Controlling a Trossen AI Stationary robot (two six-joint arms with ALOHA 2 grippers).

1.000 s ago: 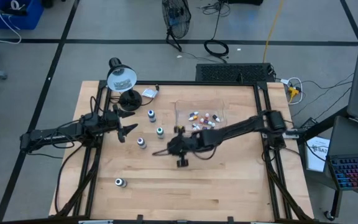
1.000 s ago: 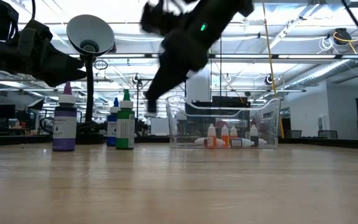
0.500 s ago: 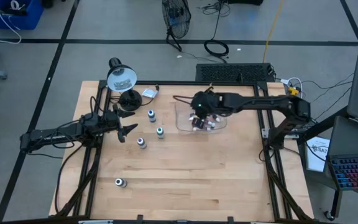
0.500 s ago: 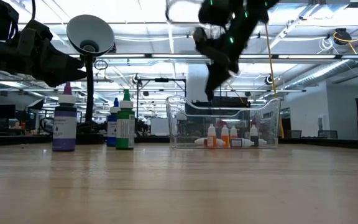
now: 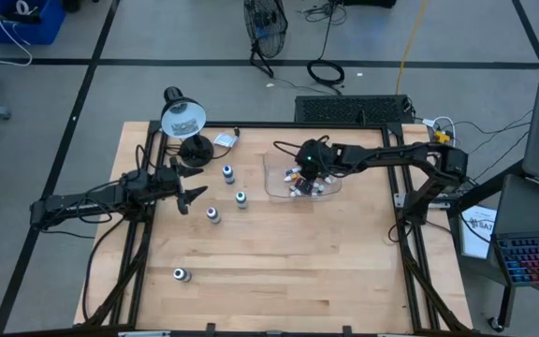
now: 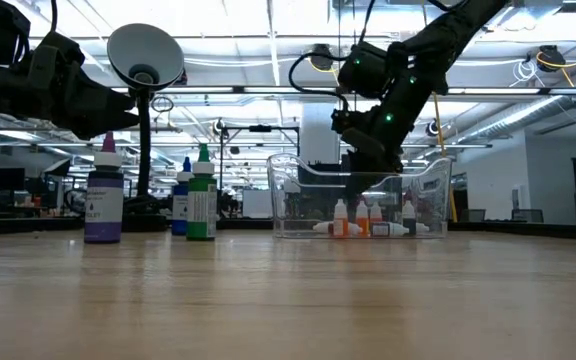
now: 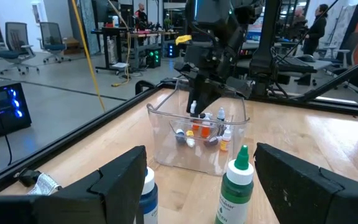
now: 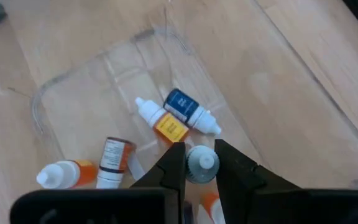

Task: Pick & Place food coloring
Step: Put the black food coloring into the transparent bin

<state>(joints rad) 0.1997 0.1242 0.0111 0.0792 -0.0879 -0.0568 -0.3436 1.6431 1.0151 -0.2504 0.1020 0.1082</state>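
I have a small bottle with a grey cap (image 8: 201, 163) pinched between the fingers of the right gripper (image 5: 303, 178), which hangs over the clear tray (image 5: 271, 184), low inside its walls as the low view shows it. I judge this bottle is about to be let go into the tray, though I cannot tell whether its base is touching anything yet.

Inside the tray lie several little bottles: a blue-labelled one (image 8: 188, 111) and an orange-labelled one (image 8: 160, 121) side by side, and two more (image 8: 89, 168) nearer the tray's rounded corner. So part of the job looks done.

Left of the tray, three larger bottles stand on the table: a blue-topped one (image 5: 227, 173) nearest the lamp (image 5: 182, 119), a green-topped one (image 5: 240, 198) closest to the tray, and a purple-topped one (image 5: 213, 215) further out. A fourth bottle (image 5: 181, 274) lies well apart from the tray, toward the near edge. I reckon those four are what remains.

The left gripper (image 5: 187, 188) waits beyond the three standing bottles, its fingers spread wide, holding nothing.

Hard to make out: my arm covers much of the tray from above, so I cannot count its bottles. The held bottle's label and colour are hidden by the fingers
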